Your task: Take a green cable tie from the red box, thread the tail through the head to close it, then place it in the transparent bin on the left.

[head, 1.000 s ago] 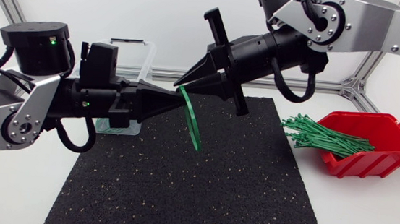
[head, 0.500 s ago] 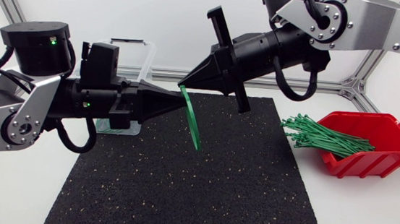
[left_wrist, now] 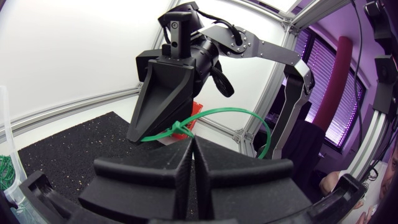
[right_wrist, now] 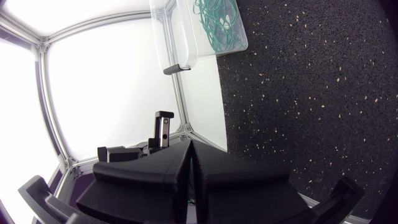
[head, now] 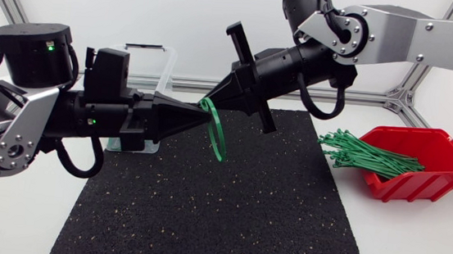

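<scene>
The left gripper [left_wrist: 193,142] is clenched, its two wedges meeting along a thin seam. It nips the green cable tie [left_wrist: 229,111] at their tip, just beside the tie's head. From there the band arcs out in a loop and drops behind the gripper's body, which hides its lower part in the left wrist view. The short tail runs the other way into the tip of the right gripper [head: 211,99], which is also pressed closed on it (the contact itself is too small to make out clearly, and in the right wrist view the gripper's own fingers hide the tie). From above, both tips meet over the black mat [head: 227,217], with the loop hanging under them. The transparent bin [right_wrist: 186,37] stands behind the left arm, largely covered by it in the head view; coiled green ties [right_wrist: 217,22] lie inside. Well apart, on the right, the red box [head: 446,154] holds a bundle of straight ties [head: 368,153] reaching over its rim.
</scene>
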{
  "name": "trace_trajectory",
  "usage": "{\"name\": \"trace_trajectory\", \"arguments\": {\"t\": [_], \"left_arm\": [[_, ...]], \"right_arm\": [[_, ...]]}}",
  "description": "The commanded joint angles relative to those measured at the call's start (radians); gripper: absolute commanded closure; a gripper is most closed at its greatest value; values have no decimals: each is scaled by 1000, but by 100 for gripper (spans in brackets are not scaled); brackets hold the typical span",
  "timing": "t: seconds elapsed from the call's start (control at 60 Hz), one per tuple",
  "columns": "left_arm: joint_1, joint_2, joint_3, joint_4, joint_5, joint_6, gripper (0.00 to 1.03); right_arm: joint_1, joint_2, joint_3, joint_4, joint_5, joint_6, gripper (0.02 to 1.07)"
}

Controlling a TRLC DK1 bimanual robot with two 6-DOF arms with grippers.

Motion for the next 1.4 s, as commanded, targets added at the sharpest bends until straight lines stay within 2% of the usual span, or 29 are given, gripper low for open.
{"name": "trace_trajectory", "arguments": {"t": [0.0,0.15,0.25,0.683,0.8,0.883,0.967,0.983,1.017,1.05,1.1,1.25,1.367,1.383], "left_arm": [[-31,-35,1,31,52,22,100],[-9,-1,14,29,46,23,100],[0,27,30,17,38,23,100],[-3,37,56,-41,0,62,100],[-5,36,56,-49,-3,65,100],[-5,34,59,-57,-6,71,100],[-6,34,62,-64,-18,75,100],[-6,36,65,-71,-24,80,100],[-6,36,68,-77,-28,85,100],[-5,36,74,-95,-32,97,100],[0,36,80,-109,-43,105,100],[11,36,116,-190,-106,158,100],[40,34,160,-265,-170,201,100],[44,34,166,-278,-179,209,100]], "right_arm": [[-6,23,5,23,55,-14,101],[3,-22,6,23,76,-5,100],[5,-41,0,23,83,7,80],[31,-61,26,-31,251,-177,80],[43,-43,31,-40,334,-249,80],[57,-28,31,-42,429,-305,80],[80,-25,25,-37,600,-379,80],[86,-22,23,-35,665,-405,80],[89,-22,22,-34,701,-419,80],[96,-22,9,-19,811,-462,80],[99,-22,-4,1,908,-490,80],[86,-34,-66,87,1109,-575,80],[79,-49,-109,147,1228,-634,80],[77,-60,-136,196,1270,-663,80]]}}
